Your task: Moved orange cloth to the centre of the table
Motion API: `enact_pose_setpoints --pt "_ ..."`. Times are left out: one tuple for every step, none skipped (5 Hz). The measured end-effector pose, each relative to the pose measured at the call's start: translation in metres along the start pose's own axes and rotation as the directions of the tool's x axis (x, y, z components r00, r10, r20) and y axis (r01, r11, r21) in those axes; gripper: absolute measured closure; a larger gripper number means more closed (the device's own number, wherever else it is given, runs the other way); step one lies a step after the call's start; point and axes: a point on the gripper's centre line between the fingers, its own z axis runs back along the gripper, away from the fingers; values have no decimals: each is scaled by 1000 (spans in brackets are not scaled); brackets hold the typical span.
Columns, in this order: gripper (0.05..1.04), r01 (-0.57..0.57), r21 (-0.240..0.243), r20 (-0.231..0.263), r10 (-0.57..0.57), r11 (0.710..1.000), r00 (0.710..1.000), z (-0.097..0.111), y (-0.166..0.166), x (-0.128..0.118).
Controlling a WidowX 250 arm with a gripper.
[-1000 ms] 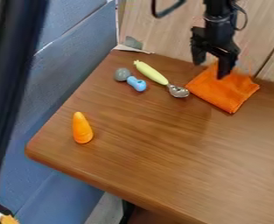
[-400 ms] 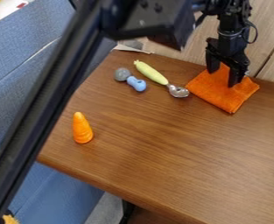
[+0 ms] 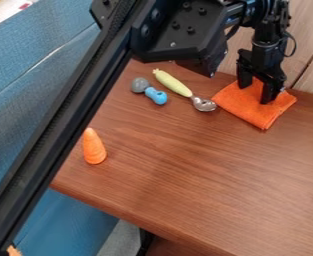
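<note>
The gripper [image 3: 253, 95] hangs at the upper right, its two fingers apart and pointing down at the back part of the orange cloth [image 3: 257, 111]. The cloth lies flat near the table's back edge, against the wooden panel, and its far corner is hidden behind the gripper. The fingertips are at or just over the cloth's surface; whether they touch it I cannot tell. No fold of cloth stands up between them.
Left of the cloth lies a scoop with a pale green handle [image 3: 173, 83], beside a blue and grey toy [image 3: 156, 95]. An orange cone-shaped toy [image 3: 93, 147] lies near the left edge of the table [image 3: 205, 170]. The black arm crosses the left side.
The gripper has come down and to the right, onto or close over the cloth. The arm's long link has swung into the left and top of the view. The cloth has not moved.
</note>
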Motion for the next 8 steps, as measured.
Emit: enact_pose_setpoints --pt "84 -11 -9 -13 11 1000 1000 1 -7 -12" --pt "84 -15 -14 -18 15 1000 1000 3 -15 -24" --pt "84 -10 -19 -25 10 1000 1000 8 -28 -39" --pt "84 -1 -21 -34 0 1000 999 10 -41 -61" --pt "84 -12 -31 -62 10 999 998 15 -56 -90" --pt "84 -37 -38 -76 34 999 997 23 -64 -112" --pt "84 -43 -12 -73 42 999 996 39 -66 -128" --pt "84 -36 15 -99 37 999 994 45 -65 -140"
